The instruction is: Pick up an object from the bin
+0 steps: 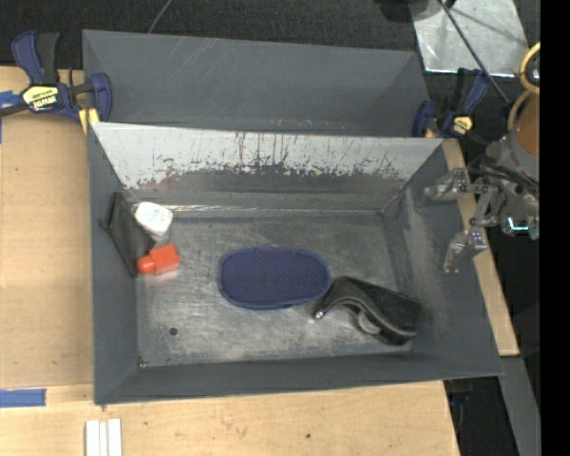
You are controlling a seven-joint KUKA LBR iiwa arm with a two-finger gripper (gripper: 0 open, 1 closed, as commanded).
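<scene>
Hovering at right-centre, gripper [451, 221] spread wide, empty; nearest, black curved piece [370, 309] lies down-left, lengthwise across frame.

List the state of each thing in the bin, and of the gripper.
Gripper: at the right wall of the bin, fingers open, nothing between them.
Blue oval pad: lying flat, mid-floor.
Black curved piece: lying right of the pad, free.
Black bar: lying along the left wall.
Orange block: on the floor, beside the black bar.
White piece: lying by the black bar.
</scene>
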